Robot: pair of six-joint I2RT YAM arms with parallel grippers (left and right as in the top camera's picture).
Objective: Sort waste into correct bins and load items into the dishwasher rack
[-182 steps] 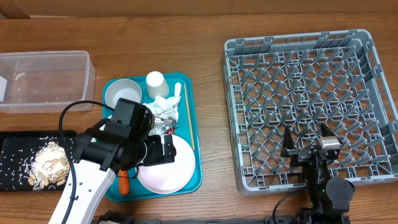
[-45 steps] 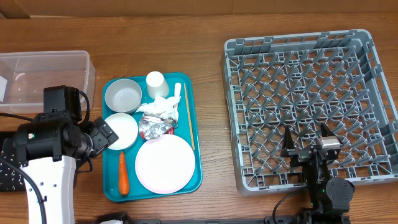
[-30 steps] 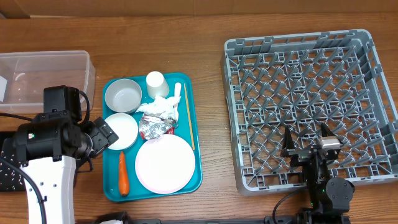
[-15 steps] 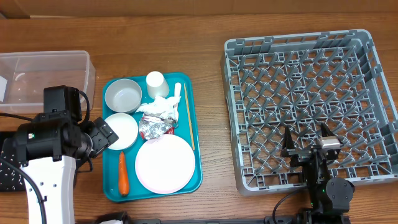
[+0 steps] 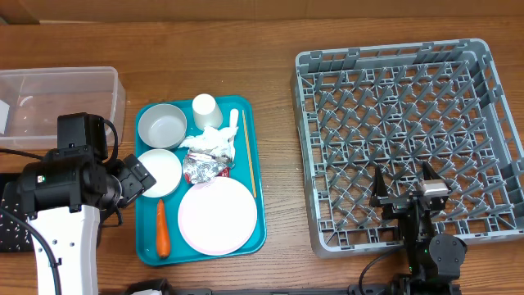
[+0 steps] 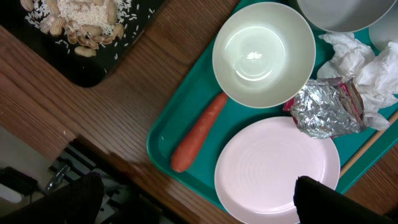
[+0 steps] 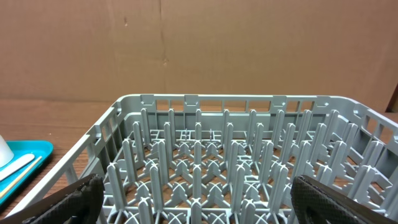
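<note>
At the desk's (image 5: 278,33) far left corner sits the clear tub (image 5: 57,102). Nearer the front, against the left edge, the black tray (image 6: 93,68) holds the scraps (image 6: 81,18). The left gripper (image 6: 205,196) hovers released, jaws wide and grasping nothing, above the left side of the teal tray (image 5: 260,221), which lies left of the desk's middle. On this tray, from left to right: a carrot (image 5: 162,227) along the front left, one bowl (image 5: 161,171) just beyond it and a second bowl (image 5: 162,125) at the far left corner; then the cup (image 5: 205,110) at the far edge, the napkin (image 5: 211,141) touching the foil (image 5: 203,167), and the plate (image 5: 217,215) at the front; the utensil (image 5: 232,131) lies beside the napkin, near the right rim. The rack (image 5: 304,147) fills the right half of the desk, with no tableware in it. The right gripper (image 5: 404,184) hangs released over the rack's front part, jaws spread, grasping nothing.
</note>
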